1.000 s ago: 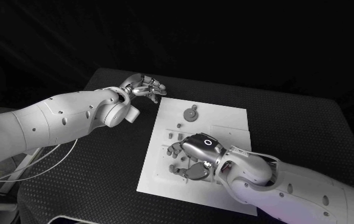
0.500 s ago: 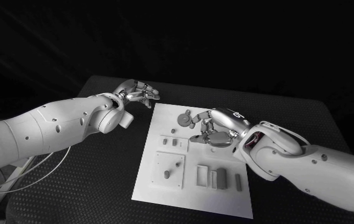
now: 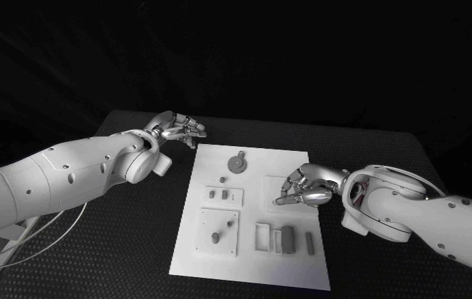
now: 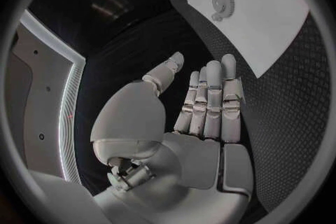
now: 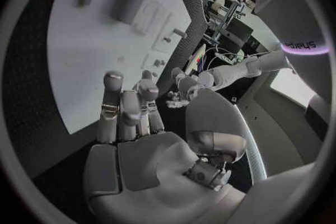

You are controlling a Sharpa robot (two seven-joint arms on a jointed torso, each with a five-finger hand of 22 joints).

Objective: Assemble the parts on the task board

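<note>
While the task board [image 3: 246, 244] lay on the worktop [image 3: 128, 244], the left hand [image 3: 177, 127] and right hand [image 3: 307, 184] were held open and empty.

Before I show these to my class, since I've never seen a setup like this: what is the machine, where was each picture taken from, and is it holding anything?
This is a robot with two white arms, each ending in a silver hand. One picture comes from a camera on its head, looking down at a black table. The two round pictures come from cameras at its wrists, looking along each palm.

In the middle of the table lies the white task board. Small parts sit on it: a gear near the far end and a few upright blocks near the close end.

The left hand hovers beside the board's far corner, its fingers loosely curled. The right hand hangs over the board's right side. Neither holds anything.
</note>
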